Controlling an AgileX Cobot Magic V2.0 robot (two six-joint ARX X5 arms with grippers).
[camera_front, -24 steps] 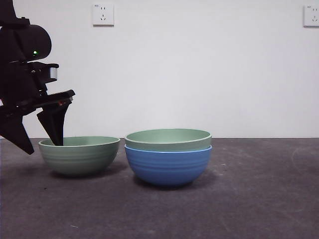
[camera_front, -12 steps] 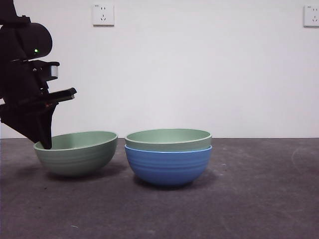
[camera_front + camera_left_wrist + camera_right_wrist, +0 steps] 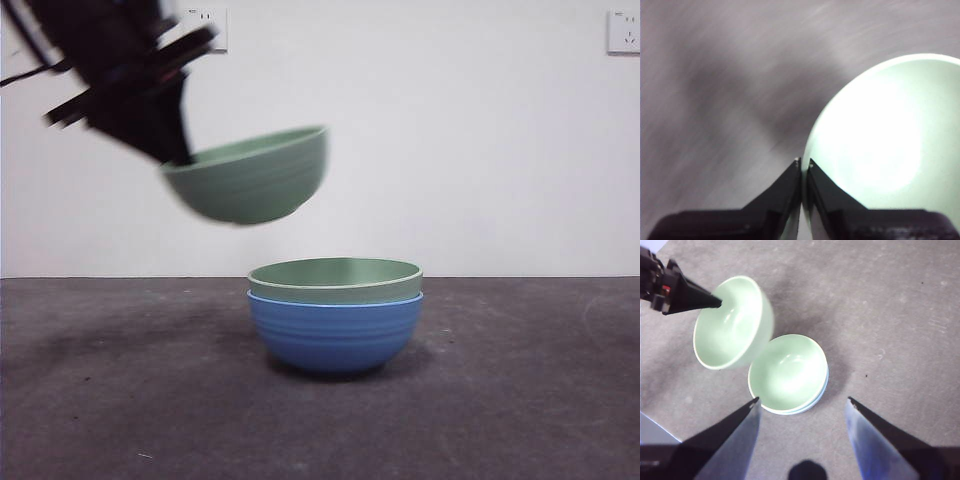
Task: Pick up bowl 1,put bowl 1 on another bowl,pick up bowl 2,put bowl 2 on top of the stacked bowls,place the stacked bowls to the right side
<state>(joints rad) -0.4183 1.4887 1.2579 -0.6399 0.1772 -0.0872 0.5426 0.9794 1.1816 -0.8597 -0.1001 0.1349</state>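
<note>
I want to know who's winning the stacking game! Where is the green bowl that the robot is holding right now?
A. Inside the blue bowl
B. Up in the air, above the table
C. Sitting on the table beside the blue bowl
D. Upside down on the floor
B: the left gripper holds the green bowl by its rim, tilted, high above the table and not yet on the stack, a green bowl in the blue bowl.

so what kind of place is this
Probably a robot test bench, not a kitchen: bare white wall with sockets, plain grey tabletop, and only bowls, one held by the left gripper.
</note>
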